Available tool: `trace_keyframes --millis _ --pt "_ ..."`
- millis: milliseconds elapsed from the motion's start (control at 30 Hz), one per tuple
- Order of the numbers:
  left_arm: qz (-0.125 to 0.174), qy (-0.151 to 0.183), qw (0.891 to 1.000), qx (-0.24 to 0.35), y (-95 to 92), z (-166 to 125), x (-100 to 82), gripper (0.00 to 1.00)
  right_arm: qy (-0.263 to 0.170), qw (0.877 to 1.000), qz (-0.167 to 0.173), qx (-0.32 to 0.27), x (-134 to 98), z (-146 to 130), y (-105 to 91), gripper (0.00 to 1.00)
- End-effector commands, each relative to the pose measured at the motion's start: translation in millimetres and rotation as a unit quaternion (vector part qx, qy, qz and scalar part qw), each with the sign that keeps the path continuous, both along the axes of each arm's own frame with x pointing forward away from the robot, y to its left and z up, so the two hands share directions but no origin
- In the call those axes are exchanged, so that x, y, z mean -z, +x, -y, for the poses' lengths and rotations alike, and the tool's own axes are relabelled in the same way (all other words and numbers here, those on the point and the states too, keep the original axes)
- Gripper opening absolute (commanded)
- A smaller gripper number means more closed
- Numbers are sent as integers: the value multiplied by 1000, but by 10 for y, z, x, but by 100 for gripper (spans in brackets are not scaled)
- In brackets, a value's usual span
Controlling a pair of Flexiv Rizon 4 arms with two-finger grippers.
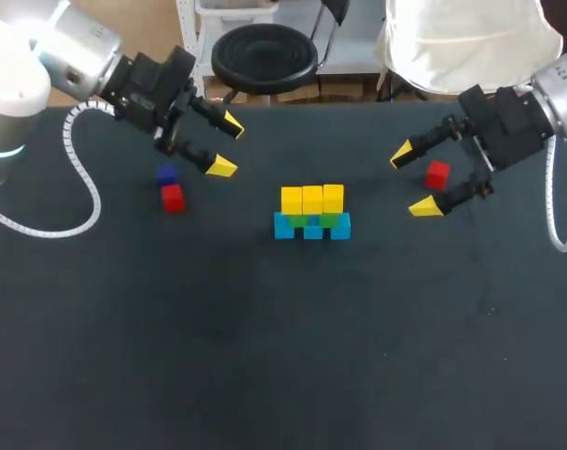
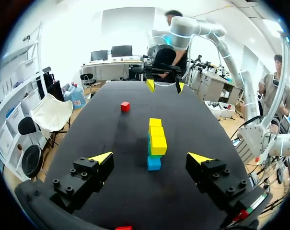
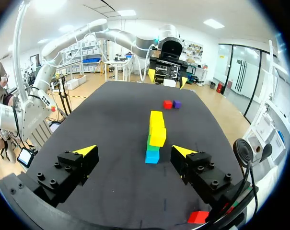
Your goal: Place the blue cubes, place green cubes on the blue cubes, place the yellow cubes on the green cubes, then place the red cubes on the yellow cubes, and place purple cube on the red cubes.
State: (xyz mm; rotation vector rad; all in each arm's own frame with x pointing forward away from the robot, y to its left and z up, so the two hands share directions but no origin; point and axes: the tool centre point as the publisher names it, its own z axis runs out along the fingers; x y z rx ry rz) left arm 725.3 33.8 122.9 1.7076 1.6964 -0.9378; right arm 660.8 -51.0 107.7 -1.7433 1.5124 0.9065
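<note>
Cubes stand stacked on the table (image 1: pixel 264 375): yellow cubes (image 1: pixel 312 199) on green cubes (image 1: pixel 311 220) on blue cubes (image 1: pixel 311 230). Our left gripper (image 1: pixel 227 145) and right gripper (image 1: pixel 414 181) hang open and empty, with a red cube (image 1: pixel 172 197) near each and the purple cube (image 1: pixel 166 173) by the left.

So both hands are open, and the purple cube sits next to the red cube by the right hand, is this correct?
Not quite. The purple cube sits next to the red cube by the left hand, as the head view shows. Left and right hand are indeed open.
</note>
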Motion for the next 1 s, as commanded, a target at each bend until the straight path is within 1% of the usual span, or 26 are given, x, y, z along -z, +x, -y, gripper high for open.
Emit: trace_keyframes --millis 33,267,367,667,767,800,867,967,1000 --pt "2 -1 1000 -1 -13 0 4 100 1 1000 1 0 2 3 -6 100" --pt "2 -1 1000 -1 -13 0 4 100 1 1000 1 0 2 3 -6 100" --pt "2 -1 1000 -1 -13 0 4 100 -2 1000 4 24 -19 156 -39 100" --pt "2 -1 1000 -1 -13 0 4 100 -6 997 8 77 -9 452 -110 100" --pt "2 -1 1000 -1 -13 0 4 100 -1 995 8 100 18 585 -109 100" --pt "2 -1 1000 -1 -13 0 4 100 9 994 12 104 32 634 -111 100" --pt "2 -1 1000 -1 -13 0 4 100 12 992 9 124 76 729 -107 100" --pt "2 -1 1000 -1 -13 0 4 100 19 990 4 141 156 858 -97 100" --pt "2 -1 1000 -1 -13 0 4 100 27 990 7 141 171 890 -94 100"
